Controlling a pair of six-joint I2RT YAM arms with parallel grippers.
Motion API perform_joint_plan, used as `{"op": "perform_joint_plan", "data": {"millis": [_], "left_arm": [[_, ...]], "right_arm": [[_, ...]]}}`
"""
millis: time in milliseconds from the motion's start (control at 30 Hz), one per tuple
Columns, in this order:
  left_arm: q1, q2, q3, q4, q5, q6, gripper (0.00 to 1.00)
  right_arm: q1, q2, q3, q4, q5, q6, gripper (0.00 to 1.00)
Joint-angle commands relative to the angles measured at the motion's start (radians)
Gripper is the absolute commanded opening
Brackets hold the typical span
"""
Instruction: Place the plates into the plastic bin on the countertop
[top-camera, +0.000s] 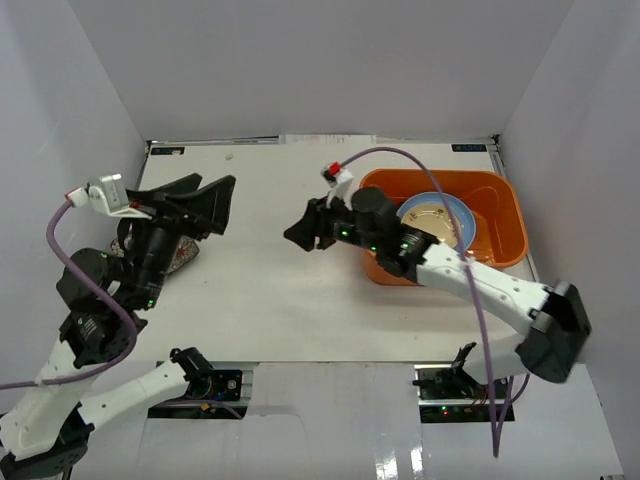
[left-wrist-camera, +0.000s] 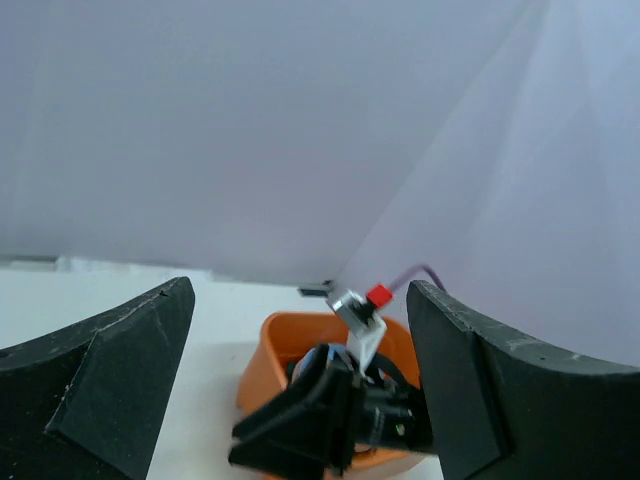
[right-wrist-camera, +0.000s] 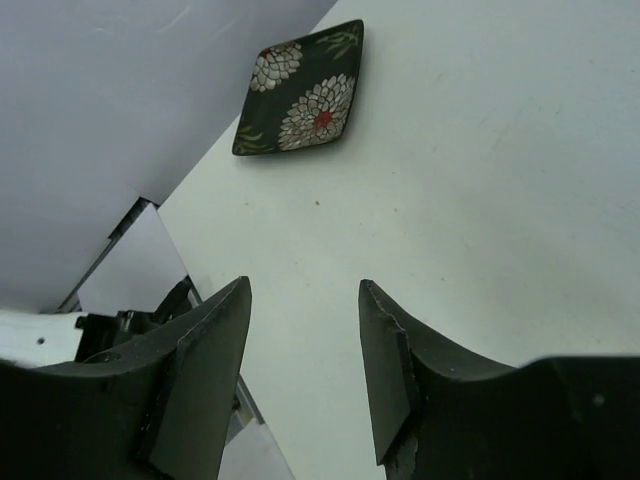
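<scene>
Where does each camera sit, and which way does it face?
Top: high behind the robot, looking down on the table; left pincer and right pincer show.
Left wrist: on the left arm, facing the bin and wall; left fingers frame it.
Right wrist: on the right arm, looking down at the floral plate; right fingers below.
Shared: top and left wrist show bin and right pincer.

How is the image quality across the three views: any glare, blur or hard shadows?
Top external: even, diffuse light, soft shadows on the countertop, reflections on the glossy strip at the bottom edge. Left wrist: mostly blank wall; the left tool reads as dark shapes; the plastic bin is slightly soft. Right wrist: the floral plate is sharp, the right tool dark with little detail.
</scene>
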Motion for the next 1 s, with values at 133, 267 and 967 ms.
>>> {"op": "perform_joint_plan", "data": {"millis": [133, 267, 967], "left_arm": [[-0.001, -0.213, -0.145, -0.395, -0.195, -0.053, 0.98], [-0.001, -0.272, -0.205, -0.443, -0.165, -0.077, 0.98], [-0.001, -0.412, -0.423, -0.462, -0.161, -0.125, 0.98]], "right_arm": [[0.112, 0.519, 0.385, 0.180, 0.006, 0.109, 0.55], [0.134, 0.800, 0.667, 0.152, -0.025, 0.177, 0.56], [0.123, 1.520, 1.287, 0.228, -0.018, 0.542, 0.65]]}}
